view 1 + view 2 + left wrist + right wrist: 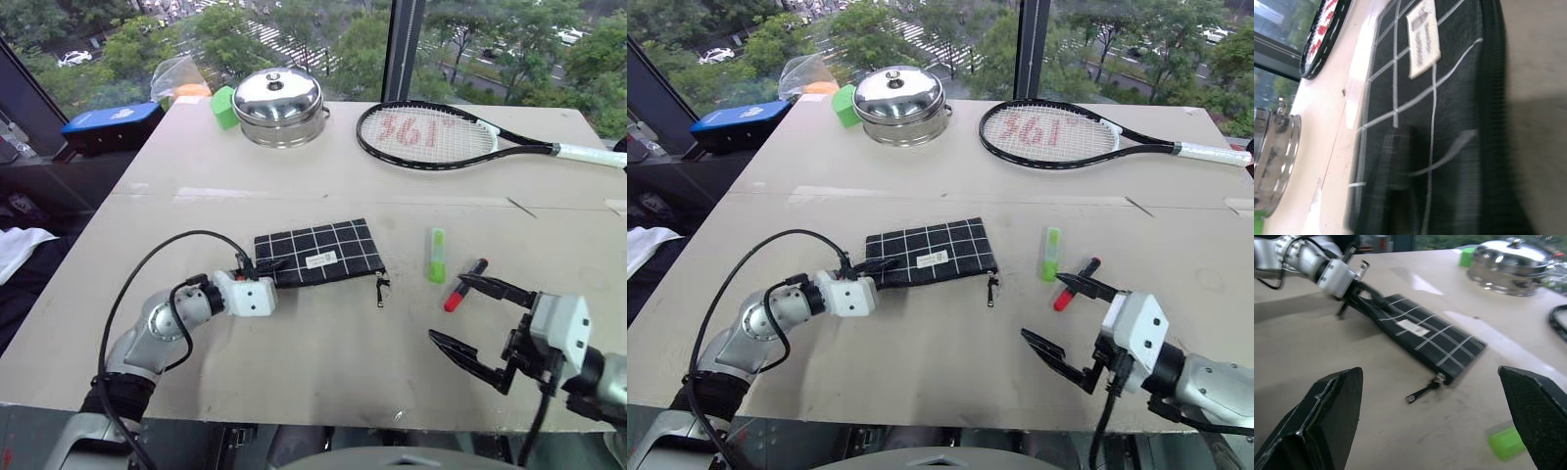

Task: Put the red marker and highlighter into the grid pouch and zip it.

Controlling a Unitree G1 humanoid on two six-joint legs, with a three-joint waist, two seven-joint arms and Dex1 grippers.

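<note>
We see the grid pouch (318, 252) lying flat at the centre of the bench (323, 343), its zipper pull (382, 289) trailing at its right end. We cannot tell what it holds. Our left gripper (263, 264) is clamped on its left edge. Right of the pouch lie the highlighter (437, 255) and the red marker (464, 285), both outside it. Our right gripper (468, 318) hovers beside the marker at lower right, spread wide and empty. A lidded steel pot (278, 106) stands at upper centre.
</note>
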